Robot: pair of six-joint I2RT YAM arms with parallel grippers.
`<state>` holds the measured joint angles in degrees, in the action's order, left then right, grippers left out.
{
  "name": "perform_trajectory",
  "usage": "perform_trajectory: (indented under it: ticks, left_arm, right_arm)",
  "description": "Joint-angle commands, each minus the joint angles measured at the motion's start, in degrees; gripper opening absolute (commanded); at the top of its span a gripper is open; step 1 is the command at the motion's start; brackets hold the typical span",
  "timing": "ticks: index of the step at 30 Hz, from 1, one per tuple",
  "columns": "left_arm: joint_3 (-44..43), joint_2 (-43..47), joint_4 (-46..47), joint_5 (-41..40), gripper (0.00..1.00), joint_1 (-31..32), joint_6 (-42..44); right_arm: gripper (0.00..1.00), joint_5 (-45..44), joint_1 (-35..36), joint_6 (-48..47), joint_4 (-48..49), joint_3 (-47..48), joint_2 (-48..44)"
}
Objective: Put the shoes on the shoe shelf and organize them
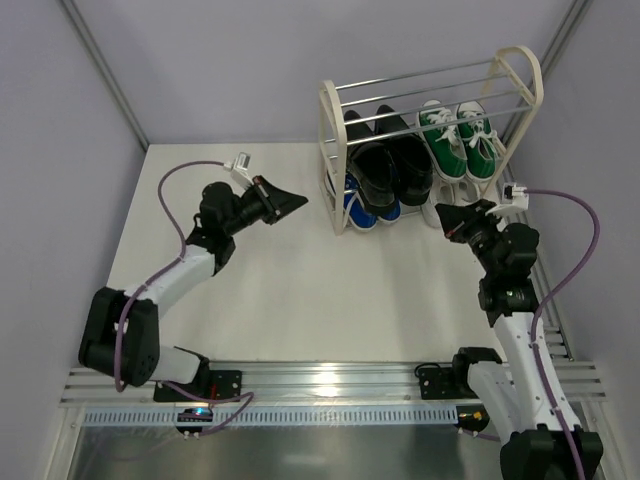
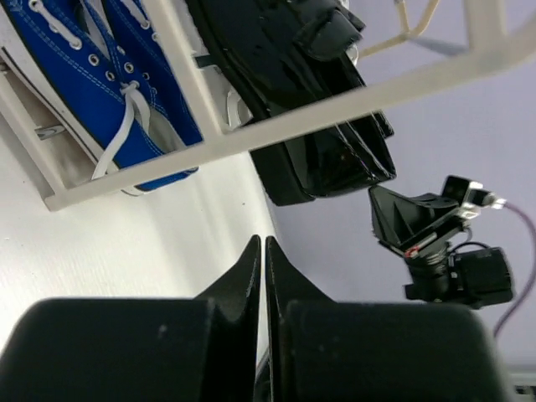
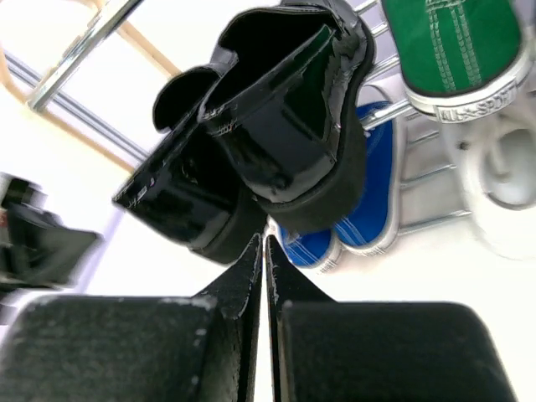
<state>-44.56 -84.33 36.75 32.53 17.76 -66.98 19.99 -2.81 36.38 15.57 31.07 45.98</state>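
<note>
- Left end effector [image 1: 300, 204]: clenched and holding nothing. In the left wrist view the two fingers meet at the tips. It hangs over the surface [image 1: 300, 300] and points right, toward the shoe shelf [image 1: 327, 120], apart from the left side frame.
- Blue sneakers [image 1: 362, 208]: on the lower tier, left half, and the pair nearest this end effector.
- Black leather shoes [image 1: 392, 165]: on the upper tier, left half, directly above the blue pair. They sit side by side and touch.
- Green sneakers [image 1: 460, 145]: on the upper tier, right half, just beside the black pair.
- White sneakers [image 3: 502, 180]: on the lower tier, right half, under the green pair. They are mostly hidden in the top view.
- Right end effector [image 3: 265, 244]: clenched and empty, fingers pressed together. It sits just beside the shelf's front right corner and aims left, across the shelf front.
- Governing relation: every shoe's long axis runs from the back of the shelf to the front, toward the arm bases. The shelf lies to the right of the left end effector and behind the right one, and the right arm is the nearer.
- Assessment: I see no shoe off the shelf, so I judge placement complete. Any further move would be minor straightening, and the fingers must open first.
</note>
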Motion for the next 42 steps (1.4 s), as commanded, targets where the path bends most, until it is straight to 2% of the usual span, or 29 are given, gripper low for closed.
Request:
perform_trajectory:
  ticks: [1, 4, 6, 7, 11, 13, 14, 16, 19, 27, 35, 38, 42]
  left_arm:
    - [-4.13, 7.51, -28.30, -5.99, 0.00, 2.98, 16.35]
    - [-7.37, 13.12, -38.04, -7.83, 0.00, 3.51, 19.24]
    - [-8.88, 15.24, -46.81, -12.38, 0.00, 4.21, 23.10]
    - [-9.49, 17.60, -48.69, -13.36, 0.01, 4.74, 23.82]
    - [-8.97, 22.18, -52.57, -14.95, 0.01, 4.83, 24.44]
    - [-8.62, 23.25, -53.97, -15.83, 0.01, 4.83, 24.62]
    - [-8.62, 23.69, -54.50, -16.10, 0.01, 4.83, 24.88]
    - [-8.44, 24.48, -55.12, -16.36, 0.01, 4.83, 25.67]
    - [-8.44, 25.18, -56.44, -17.15, 0.00, 4.83, 26.29]
    - [-6.77, 27.56, -55.21, -17.33, 0.00, 4.83, 26.73]
    - [-5.81, 27.21, -53.28, -16.54, 0.00, 4.83, 26.11]
    - [-5.54, 27.21, -52.92, -16.62, 0.00, 4.83, 26.02]
    - [-5.54, 27.38, -52.92, -16.71, 0.00, 4.83, 26.02]
  right_arm:
    - [0.04, -2.49, 0.00, -13.43, -26.80, 4.95, -6.23]
    - [0.07, -7.39, 0.00, -15.81, -35.76, 7.24, -10.27]
    - [0.08, -10.57, 0.00, -18.01, -38.41, 8.30, -11.52]
    - [0.08, -15.28, 0.00, -18.62, -40.25, 9.09, -12.31]
    - [0.04, -23.03, 0.00, -17.84, -40.10, 10.50, -9.70]
    - [0.04, -22.81, -0.09, -16.78, -36.26, 11.38, -7.05]
    - [0.04, -21.06, -0.44, -16.61, -34.40, 11.73, -2.95]
    - [0.04, -12.63, -1.32, -15.56, -30.36, 14.78, 2.07]
    - [0.04, -7.16, -1.59, -14.15, -25.70, 19.97, 10.61]
    - [0.04, -4.87, -1.59, -14.14, -23.04, 32.54, 24.06]
    - [0.04, 0.57, -1.06, -14.93, -24.18, 40.11, 37.50]
    - [0.04, -1.43, 0.17, -16.17, -26.64, 43.72, 40.32]
    - [0.04, -11.95, 1.66, -16.96, -29.89, 47.41, 42.88]
